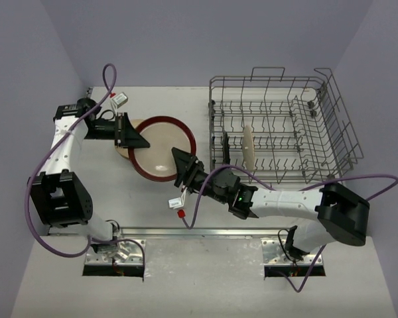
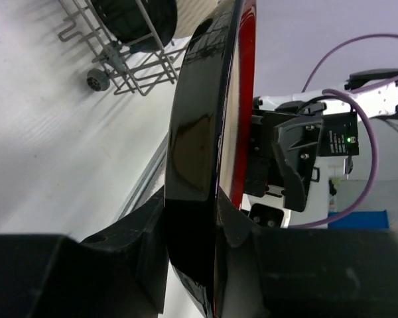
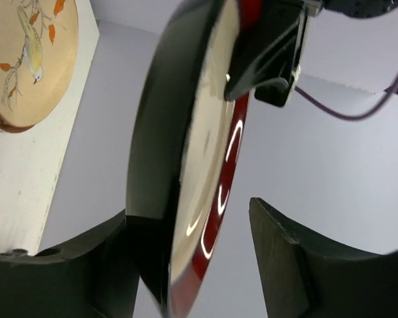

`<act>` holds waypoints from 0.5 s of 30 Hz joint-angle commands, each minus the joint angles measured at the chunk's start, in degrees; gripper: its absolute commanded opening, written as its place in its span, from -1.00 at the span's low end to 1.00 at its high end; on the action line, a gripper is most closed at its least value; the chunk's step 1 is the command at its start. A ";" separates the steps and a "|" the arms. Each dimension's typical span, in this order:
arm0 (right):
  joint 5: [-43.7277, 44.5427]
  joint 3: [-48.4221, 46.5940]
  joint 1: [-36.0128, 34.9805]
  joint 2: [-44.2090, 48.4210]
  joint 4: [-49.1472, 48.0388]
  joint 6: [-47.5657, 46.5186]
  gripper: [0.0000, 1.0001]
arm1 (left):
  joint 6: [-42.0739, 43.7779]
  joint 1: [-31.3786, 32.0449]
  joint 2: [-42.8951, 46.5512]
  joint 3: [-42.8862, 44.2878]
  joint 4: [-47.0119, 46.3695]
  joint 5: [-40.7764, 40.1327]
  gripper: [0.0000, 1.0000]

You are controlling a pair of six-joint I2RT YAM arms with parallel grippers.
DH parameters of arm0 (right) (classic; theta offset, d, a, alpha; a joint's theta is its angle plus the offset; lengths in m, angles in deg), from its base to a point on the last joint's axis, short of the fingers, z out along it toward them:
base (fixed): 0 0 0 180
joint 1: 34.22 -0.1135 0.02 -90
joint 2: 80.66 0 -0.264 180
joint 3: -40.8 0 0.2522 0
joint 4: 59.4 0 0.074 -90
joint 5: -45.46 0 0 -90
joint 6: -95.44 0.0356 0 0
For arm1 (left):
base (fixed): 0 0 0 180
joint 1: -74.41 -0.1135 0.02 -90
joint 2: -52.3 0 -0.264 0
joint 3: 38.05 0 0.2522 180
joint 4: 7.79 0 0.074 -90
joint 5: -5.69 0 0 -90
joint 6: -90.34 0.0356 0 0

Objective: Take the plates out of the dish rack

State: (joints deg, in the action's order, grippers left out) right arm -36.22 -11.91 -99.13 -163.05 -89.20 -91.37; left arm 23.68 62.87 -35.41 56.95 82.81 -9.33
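Left of the grey wire dish rack [image 1: 341,116], I am holding the round red-rimmed cream plate [image 1: 160,147]: left gripper [image 1: 138,138] clamping the rim farther from the rack, right gripper [image 1: 181,162] straddling the nearer rim, fingers apart.

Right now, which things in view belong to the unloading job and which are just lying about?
Job: red-rimmed plate, clamped by left gripper; right gripper open around it; dish rack; cream plate, black plate racked; bird-motif plate on table.
Just there: purple cable; metal rail.
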 commanded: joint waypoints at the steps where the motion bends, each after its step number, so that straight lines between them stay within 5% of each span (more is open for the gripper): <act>1: 3.55 -2.89 1.54 2.58 -7.78 0.92 0.63 | 8.38 -6.81 -5.96 3.48 -1.45 0.25 -1.00; 5: 5.07 -0.21 4.04 4.40 -6.66 0.74 0.97 | 8.92 -11.00 -11.36 5.64 -1.44 1.27 -1.00; 8: 7.57 1.20 5.42 5.79 -5.93 1.15 0.98 | 7.84 -12.64 -14.86 9.30 -2.69 1.25 -1.00; 12: 9.39 2.18 7.23 8.54 -2.49 3.64 0.98 | -1.88 -13.96 -17.11 10.56 -11.98 -0.18 -1.00; 15: 10.61 1.02 8.42 10.23 0.81 5.52 0.97 | -16.29 -14.04 -16.50 8.81 -27.29 -5.85 -1.00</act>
State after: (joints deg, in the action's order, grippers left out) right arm -28.72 -9.83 -91.69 -155.52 -89.29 -89.17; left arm 22.87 48.49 -54.95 64.14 70.62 -18.41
